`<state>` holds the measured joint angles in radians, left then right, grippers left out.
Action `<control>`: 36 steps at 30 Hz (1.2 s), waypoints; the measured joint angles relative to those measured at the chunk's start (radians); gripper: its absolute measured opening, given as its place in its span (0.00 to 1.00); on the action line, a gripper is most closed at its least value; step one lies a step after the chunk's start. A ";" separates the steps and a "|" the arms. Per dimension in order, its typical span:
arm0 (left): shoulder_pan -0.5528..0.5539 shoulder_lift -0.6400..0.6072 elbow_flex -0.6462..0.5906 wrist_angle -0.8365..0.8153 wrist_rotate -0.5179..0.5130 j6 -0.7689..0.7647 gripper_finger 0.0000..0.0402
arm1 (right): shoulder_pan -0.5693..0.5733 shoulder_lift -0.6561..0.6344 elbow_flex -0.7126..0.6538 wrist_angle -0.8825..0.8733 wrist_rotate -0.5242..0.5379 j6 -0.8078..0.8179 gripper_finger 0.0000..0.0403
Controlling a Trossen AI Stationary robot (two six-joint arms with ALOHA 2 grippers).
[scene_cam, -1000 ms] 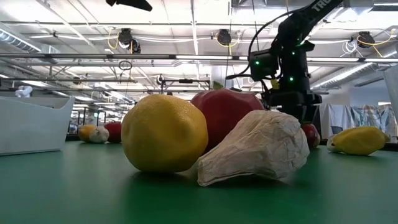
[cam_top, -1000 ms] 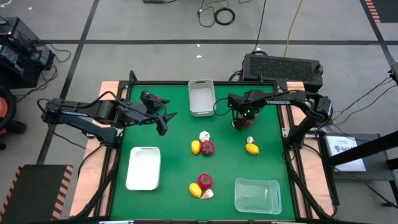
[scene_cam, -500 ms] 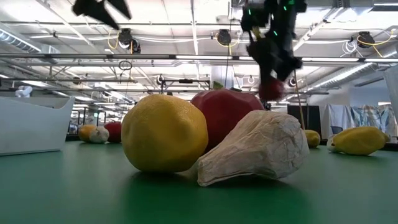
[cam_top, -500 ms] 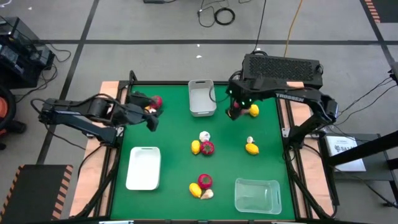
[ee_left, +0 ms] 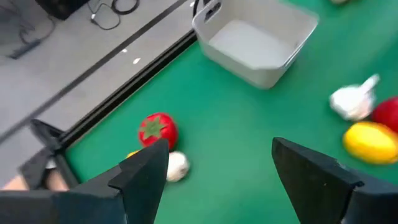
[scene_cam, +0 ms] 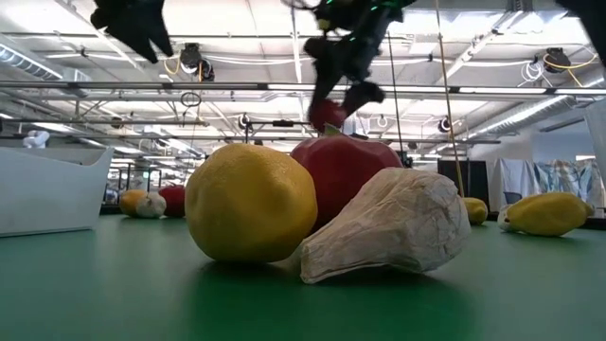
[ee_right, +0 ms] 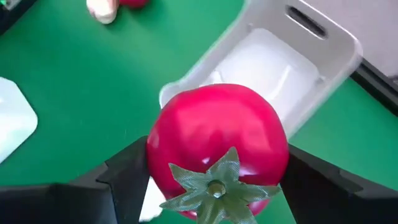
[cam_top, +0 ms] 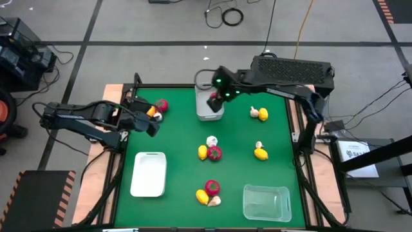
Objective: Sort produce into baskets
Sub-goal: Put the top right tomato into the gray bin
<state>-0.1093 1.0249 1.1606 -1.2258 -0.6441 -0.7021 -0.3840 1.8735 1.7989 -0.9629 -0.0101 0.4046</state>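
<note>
The green table [cam_top: 180,138] stands in a large workshop with cables on the floor. The right gripper [cam_top: 215,100] hangs over the deep grey-white bin [cam_top: 201,111] at the far edge, and its fingers [ee_right: 127,180] grasp a red tomato [ee_right: 217,158] by its sides, standing wide around it. I judge the risk is a release too near the bin's rim: the round piece may hit the wall and roll back onto the table. The left gripper [ee_left: 214,171] hovers near the far left corner, fingers spread and holding nothing, above a second tomato [ee_left: 157,129] and a garlic bulb [ee_left: 177,167]. Other lemons, tomatoes and garlic lie unsorted mid-table; the white tray [cam_top: 148,174] and the clear tub [cam_top: 266,202] look unfilled.
</note>
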 joint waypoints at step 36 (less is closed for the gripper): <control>0.060 -0.259 -0.229 0.284 0.093 0.161 0.59 | -0.165 0.416 0.371 -0.114 -0.046 -0.138 0.87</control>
<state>-0.0490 0.7658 0.9318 -0.9421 -0.5511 -0.5415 -0.5491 2.2890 2.1700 -1.0769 -0.0557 0.2670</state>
